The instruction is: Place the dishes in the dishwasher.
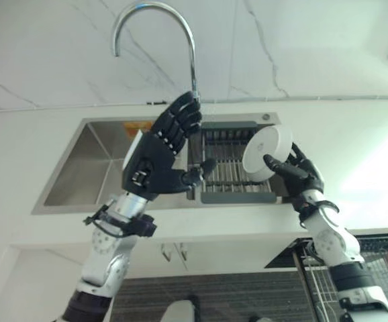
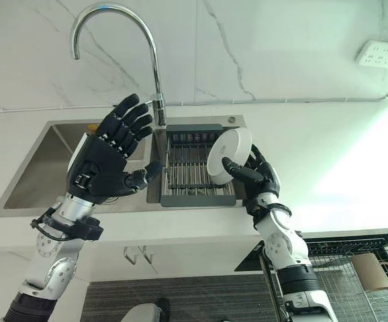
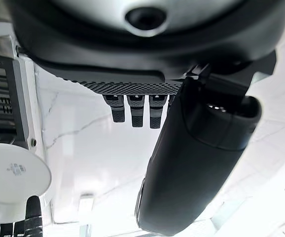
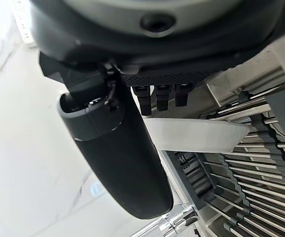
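Right hand grips a white dish over the sink rack, left hand spread wide beside it

The dish (image 2: 229, 155) is round, plain white and thick-rimmed, tilted up on edge with its underside facing the room; the right hand (image 2: 253, 176) clasps it from its 5 o'clock side, thumb across the face and fingers curled behind. It hangs over the right end of the dark slatted drying rack (image 2: 190, 168) set in the steel sink (image 2: 33, 176). The left hand (image 2: 110, 157) is raised at the dish's 9 o'clock, fingers straight and fanned, grasping nothing, just in front of the curved faucet (image 2: 143, 40). Bare white counter (image 2: 328, 161) lies at 3 o'clock of the dish, and a wire dishwasher basket (image 2: 352, 268) sits down at 5 o'clock
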